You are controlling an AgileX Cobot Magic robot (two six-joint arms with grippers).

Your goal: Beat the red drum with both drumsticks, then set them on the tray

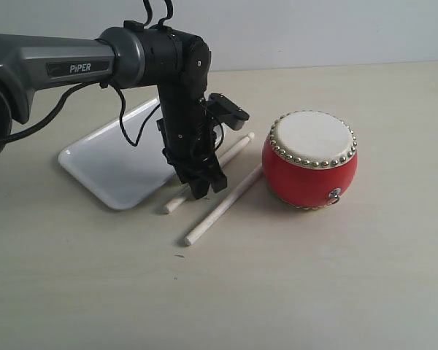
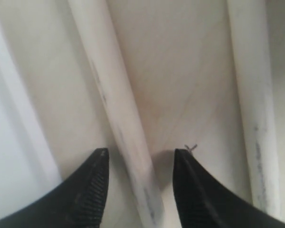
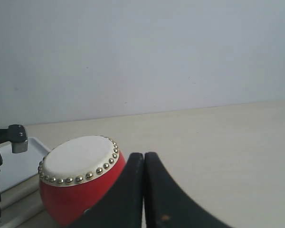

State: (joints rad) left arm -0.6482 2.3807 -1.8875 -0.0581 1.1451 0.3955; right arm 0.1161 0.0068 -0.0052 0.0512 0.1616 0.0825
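The red drum with its cream skin and brass studs stands on the table at the right; it also shows in the right wrist view. Two pale drumsticks lie side by side on the table left of it. My left gripper is down over the stick nearer the tray; in the left wrist view this stick runs between my open black fingers without being pinched. The second stick lies free beside it. My right gripper is shut and empty, held up away from the drum.
The white tray lies on the table behind the left arm, its rim close beside the straddled stick. The left arm's grey link reaches in from the left edge. A pale wall stands behind the table.
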